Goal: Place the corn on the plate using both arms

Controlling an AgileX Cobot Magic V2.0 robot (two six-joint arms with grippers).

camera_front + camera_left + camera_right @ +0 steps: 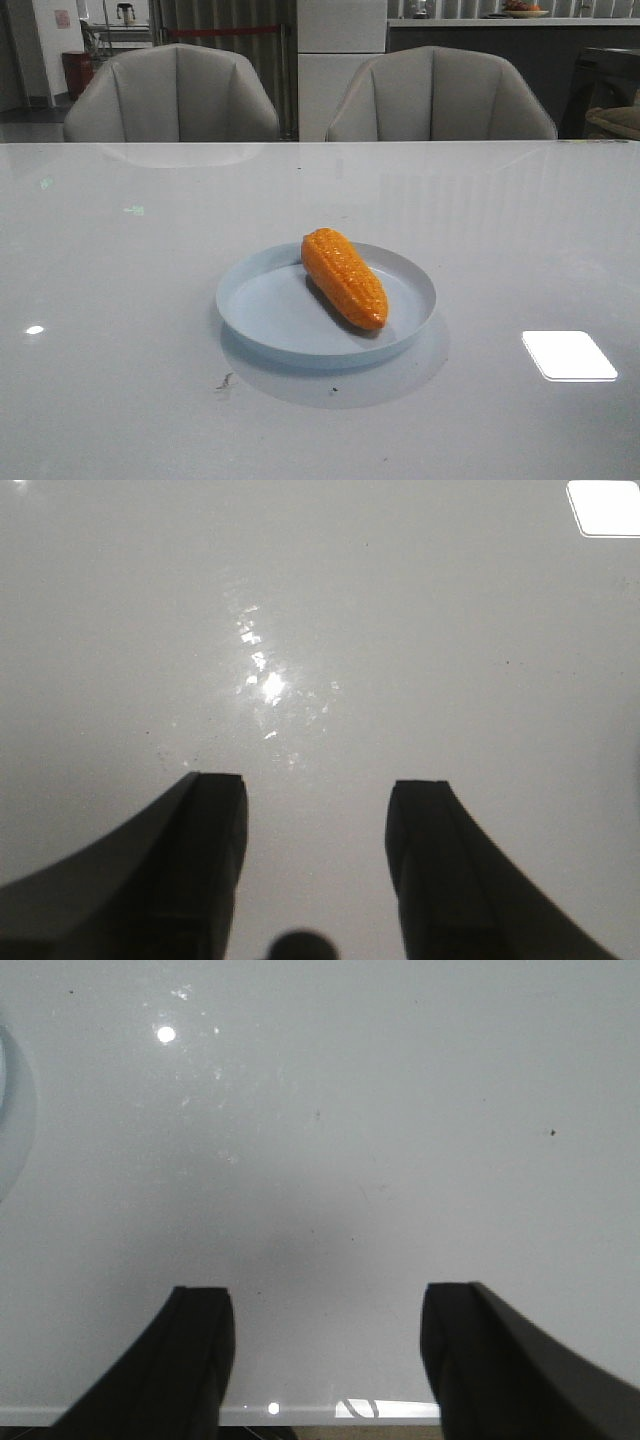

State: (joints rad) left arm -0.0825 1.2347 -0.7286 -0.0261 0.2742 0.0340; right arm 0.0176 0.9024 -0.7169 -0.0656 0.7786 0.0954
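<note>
The glossy, stiff corn (345, 279) on the plate (262, 305) looks slippery, best gripped mid-body; both arms' fingers (215, 865) (195, 1360) are spread, empty.

Office-like meeting room: glossy white table (120, 300), two grey padded chairs (170, 95), counter (500, 22) behind.

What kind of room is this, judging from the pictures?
Probably an office or meeting room, not a home kitchen. A large glossy white table has two grey padded chairs behind it, and a counter runs along the back wall.
</note>
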